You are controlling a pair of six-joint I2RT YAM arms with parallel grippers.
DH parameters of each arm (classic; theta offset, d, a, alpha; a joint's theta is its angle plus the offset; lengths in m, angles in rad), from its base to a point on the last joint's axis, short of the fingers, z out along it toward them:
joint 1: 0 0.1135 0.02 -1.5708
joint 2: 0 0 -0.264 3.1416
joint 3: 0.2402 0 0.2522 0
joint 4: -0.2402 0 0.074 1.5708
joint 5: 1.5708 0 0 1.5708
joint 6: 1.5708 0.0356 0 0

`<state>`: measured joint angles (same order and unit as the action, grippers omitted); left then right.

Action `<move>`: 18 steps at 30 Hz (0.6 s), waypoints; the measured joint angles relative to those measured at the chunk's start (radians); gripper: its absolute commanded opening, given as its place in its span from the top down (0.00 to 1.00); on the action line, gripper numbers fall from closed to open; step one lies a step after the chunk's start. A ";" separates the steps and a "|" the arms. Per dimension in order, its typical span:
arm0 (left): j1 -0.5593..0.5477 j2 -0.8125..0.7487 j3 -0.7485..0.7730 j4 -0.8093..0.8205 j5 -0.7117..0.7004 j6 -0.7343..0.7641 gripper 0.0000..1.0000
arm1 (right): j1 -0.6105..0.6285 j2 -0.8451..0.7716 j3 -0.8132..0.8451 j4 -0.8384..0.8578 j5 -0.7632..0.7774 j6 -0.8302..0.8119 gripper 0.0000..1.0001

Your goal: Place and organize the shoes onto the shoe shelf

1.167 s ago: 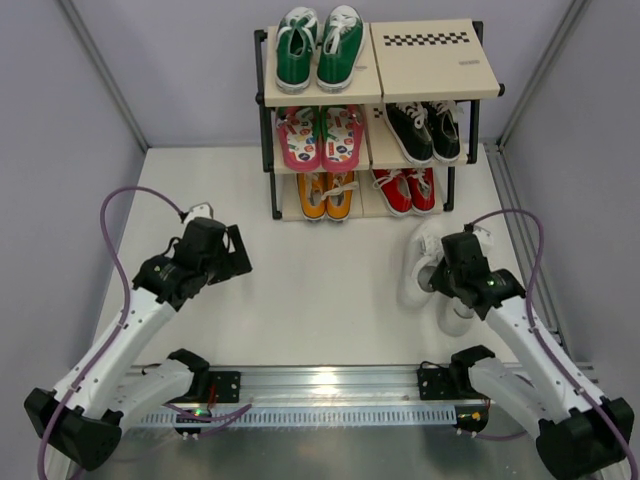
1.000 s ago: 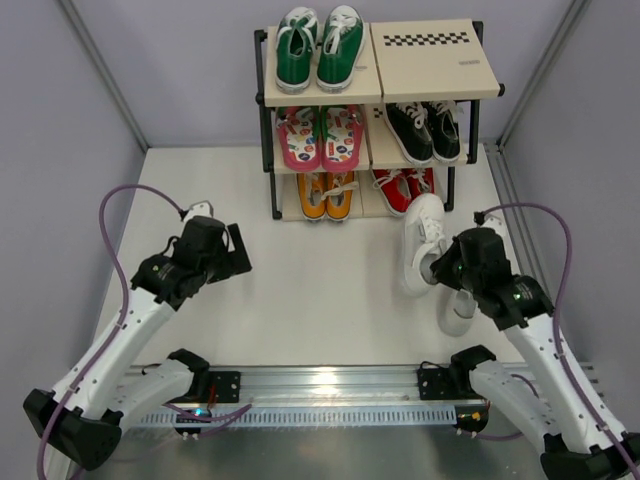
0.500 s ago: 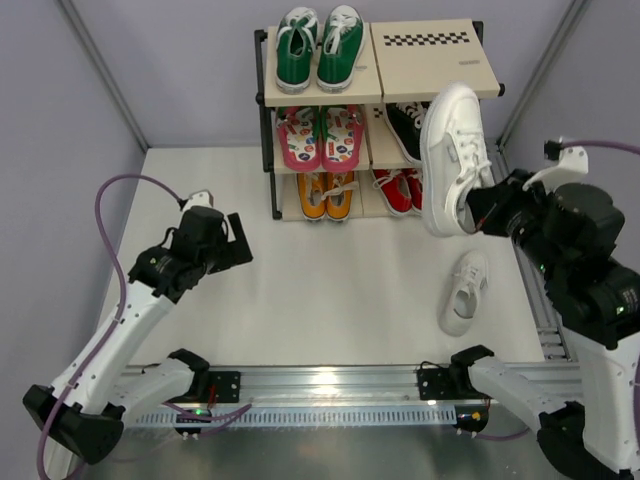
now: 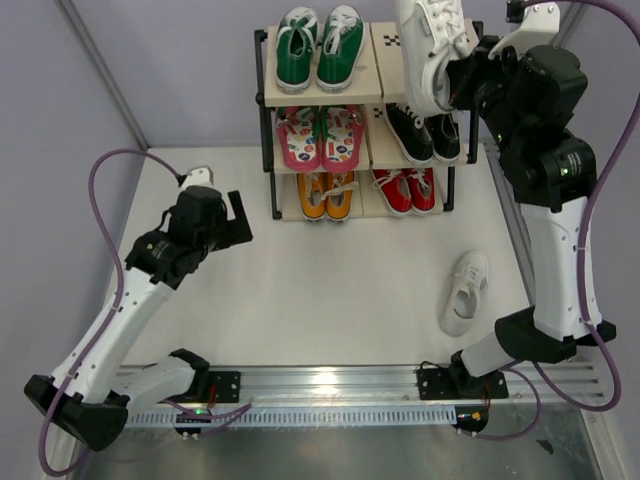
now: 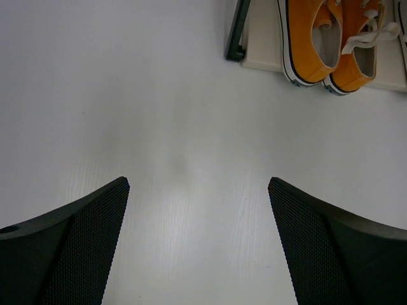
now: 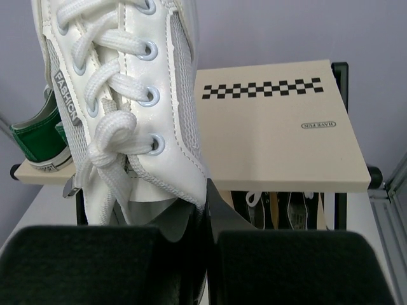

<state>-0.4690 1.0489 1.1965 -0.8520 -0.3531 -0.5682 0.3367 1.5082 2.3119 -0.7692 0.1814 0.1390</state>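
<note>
The shoe shelf (image 4: 430,80) stands at the back. Orange sneakers (image 4: 327,195) sit on its bottom left and also show in the left wrist view (image 5: 331,38). Pink flip-flops (image 4: 320,138) sit on the middle left. My right gripper (image 4: 462,85) is raised high and shut on a white sneaker (image 4: 428,50), pinching its side wall (image 6: 127,108) above the top right board (image 6: 280,127). The second white sneaker (image 4: 466,292) lies on the table at the right. My left gripper (image 4: 232,232) is open and empty over bare table (image 5: 198,190), left of the shelf.
Green sneakers (image 4: 319,46) sit on the top left board, black sneakers (image 4: 428,130) on the middle right, red sneakers (image 4: 405,189) on the bottom right. Grey walls enclose the table. A metal rail (image 4: 330,385) runs along the near edge.
My right gripper lifted a white sneaker off the table and carried it up and back over the shelf's top right board. The left arm shifted slightly toward the shelf.
</note>
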 measured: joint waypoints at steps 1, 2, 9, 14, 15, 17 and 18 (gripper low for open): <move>0.000 0.005 0.008 0.004 0.000 0.003 0.06 | 0.000 0.014 0.007 0.021 0.002 -0.008 0.97; 0.000 0.012 0.015 0.006 0.000 0.005 0.06 | 0.000 0.030 0.018 0.043 0.003 -0.014 0.97; 0.000 0.045 0.028 0.021 -0.003 0.010 0.06 | -0.034 0.135 0.116 0.180 0.024 -0.032 0.97; 0.000 0.035 0.019 0.025 -0.007 0.001 0.06 | -0.078 0.187 0.120 0.215 0.034 -0.006 0.97; 0.000 0.031 0.014 0.025 -0.007 0.000 0.06 | -0.083 0.197 0.120 0.216 0.034 0.003 0.97; 0.000 0.023 0.005 0.024 -0.007 -0.003 0.06 | -0.092 0.222 0.120 0.212 0.034 0.030 0.97; 0.000 0.021 0.003 0.024 -0.008 -0.004 0.06 | -0.095 0.234 0.120 0.208 0.034 0.046 0.97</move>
<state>-0.4690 1.0695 1.1999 -0.8276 -0.3607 -0.5720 0.2413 1.7424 2.4321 -0.5613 0.2153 0.1852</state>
